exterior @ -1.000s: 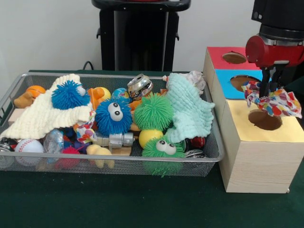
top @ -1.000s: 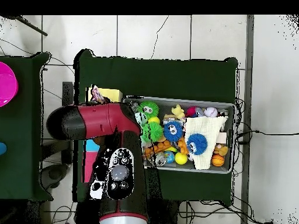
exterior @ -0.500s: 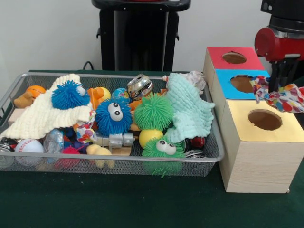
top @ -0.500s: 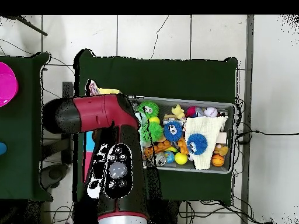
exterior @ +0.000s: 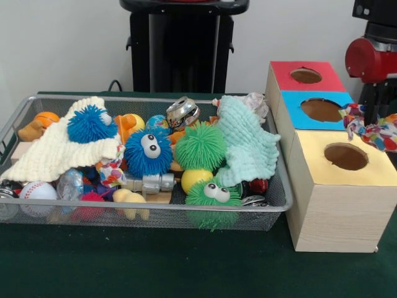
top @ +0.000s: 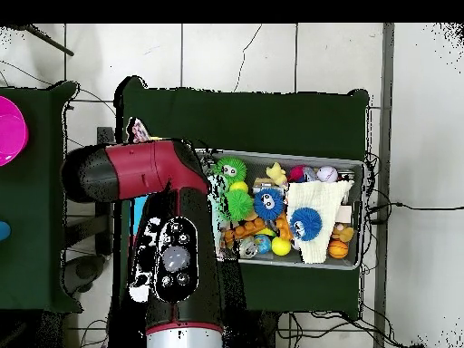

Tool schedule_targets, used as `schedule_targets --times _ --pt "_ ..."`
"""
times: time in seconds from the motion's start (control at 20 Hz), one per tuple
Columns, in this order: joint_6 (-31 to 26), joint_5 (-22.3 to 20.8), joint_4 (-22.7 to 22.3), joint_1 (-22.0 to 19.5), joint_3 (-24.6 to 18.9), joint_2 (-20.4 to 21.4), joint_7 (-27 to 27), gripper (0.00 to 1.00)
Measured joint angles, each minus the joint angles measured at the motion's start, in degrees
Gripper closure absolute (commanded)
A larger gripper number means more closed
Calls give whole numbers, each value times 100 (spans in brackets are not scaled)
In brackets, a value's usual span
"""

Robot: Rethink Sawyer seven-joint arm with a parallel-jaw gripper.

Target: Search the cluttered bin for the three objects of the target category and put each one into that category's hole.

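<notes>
Since the frame a second ago the arm [exterior: 377,59] has swung away from the yellow-faced box's hole [exterior: 345,156], carrying the polka-dot wrapper [exterior: 374,128] with it: then the wrapper hung right over that hole, and now it dangles above the box's far right edge, beside the hole and clear of it. The fingers themselves are hidden behind the wrapper and the picture's edge, so I cannot tell how they stand, though the wrapper hangs in the air under the red wrist. In the overhead view the red arm covers the boxes, and a scrap of the wrapper [top: 139,132] peeps out beyond it. The cluttered bin [exterior: 155,210] sits on the green bench [exterior: 155,267] to the left of the yellow box, touching it or nearly so, and its toys lie as they did before, the mint cloth [exterior: 248,148] draped at the end nearest the box.
</notes>
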State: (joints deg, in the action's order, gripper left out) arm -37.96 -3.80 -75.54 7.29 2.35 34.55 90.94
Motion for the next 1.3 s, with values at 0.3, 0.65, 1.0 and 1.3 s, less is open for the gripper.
schedule_targets --times 0.3,0.65,1.0,1.3 --pt "0 0 0 -12 -30 -94 0 100" --pt "1 -139 1 -127 -159 -146 0 100" --pt "1 -423 1 -257 -285 -152 0 100" --pt "1 -603 1 -437 -413 -152 0 100"
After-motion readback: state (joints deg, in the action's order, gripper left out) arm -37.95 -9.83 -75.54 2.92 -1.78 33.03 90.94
